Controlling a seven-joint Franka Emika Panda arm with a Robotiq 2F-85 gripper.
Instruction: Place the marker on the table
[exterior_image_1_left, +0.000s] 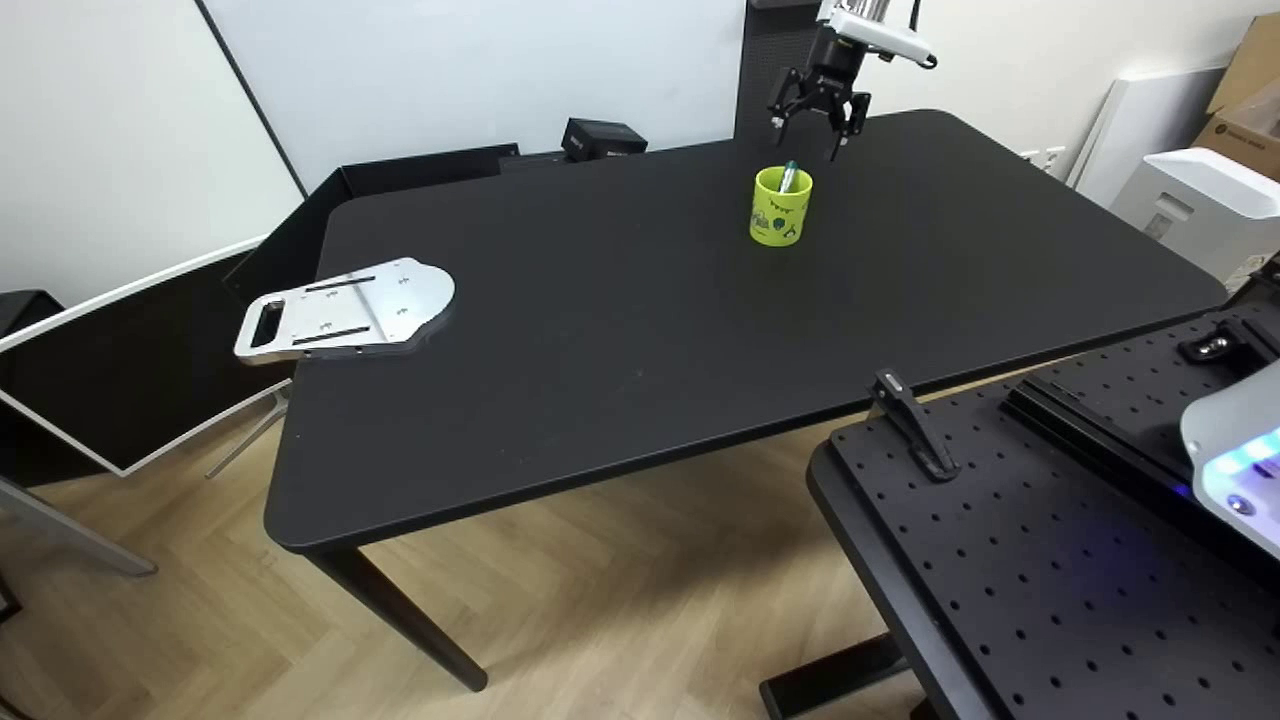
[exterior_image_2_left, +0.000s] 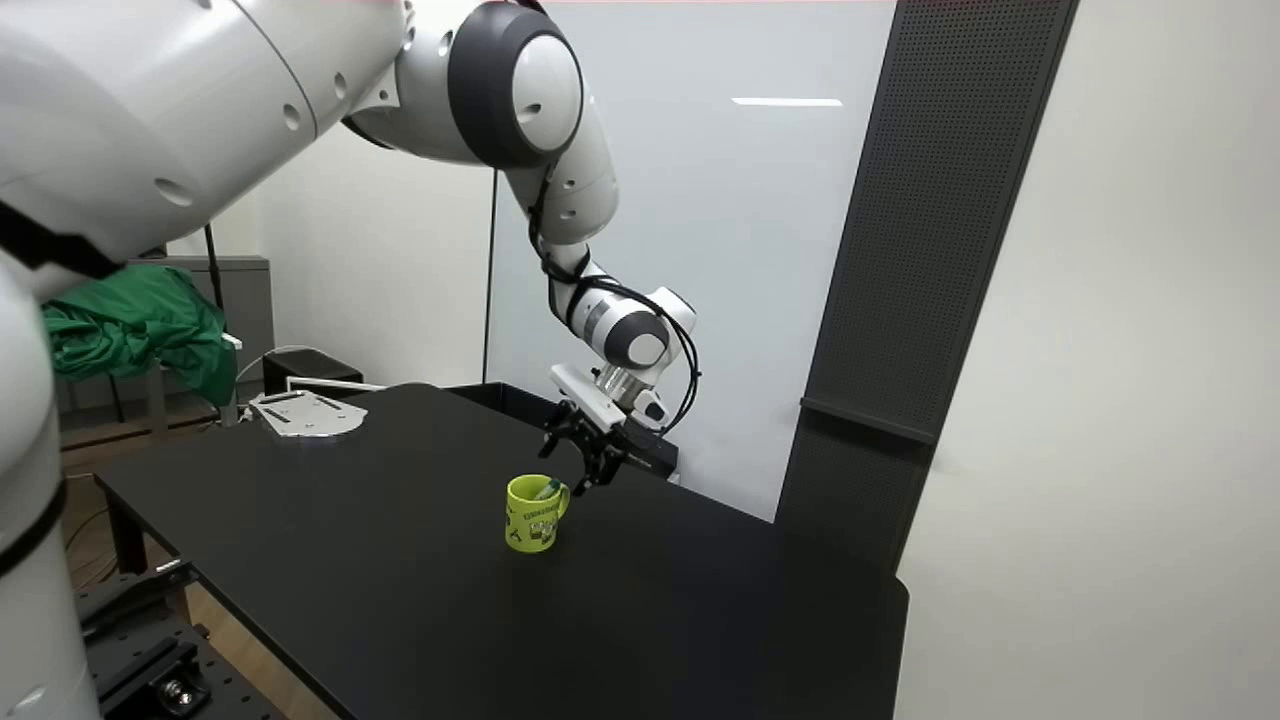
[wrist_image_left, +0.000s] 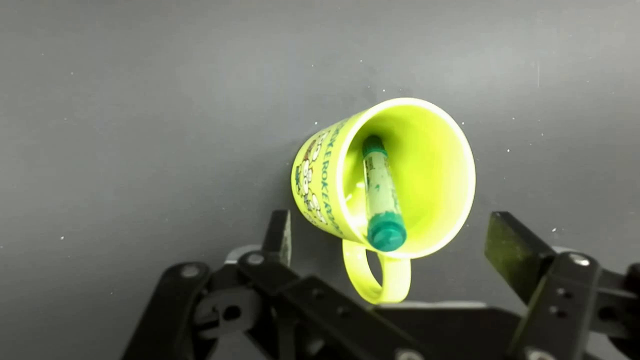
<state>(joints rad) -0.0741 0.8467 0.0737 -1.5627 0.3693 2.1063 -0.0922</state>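
Pale wooden floor (exterior_image_1_left: 620, 570) in a herringbone pattern shows beneath the matte black surface (exterior_image_1_left: 560, 300), and a white wall (exterior_image_2_left: 1160, 300) and a dark perforated panel (exterior_image_2_left: 950, 200) stand beyond it. A silver plate (exterior_image_1_left: 385, 300) lies at one end of the surface, its slotted end reaching past the edge. Well apart from it, a lime-green cup (exterior_image_1_left: 779, 222) stands upright on the surface, printed with small figures and lettering. The marker (wrist_image_left: 382, 192), pale in the barrel and green at both ends, is inside the cup, tilted, its upper end beside the handle (wrist_image_left: 397, 280) in the wrist view and showing above the cup in an exterior view. The tool (wrist_image_left: 392, 232) is released: its fingers (wrist_image_left: 517, 255) stand wide apart near the cup, and in an exterior view a gap shows between them and the cup. The white arm (exterior_image_2_left: 585, 185) bends down to it. A black board (exterior_image_1_left: 1050, 560) with rows of holes stands just beside the surface, a dark clamp-like piece (exterior_image_1_left: 915, 427) at its corner
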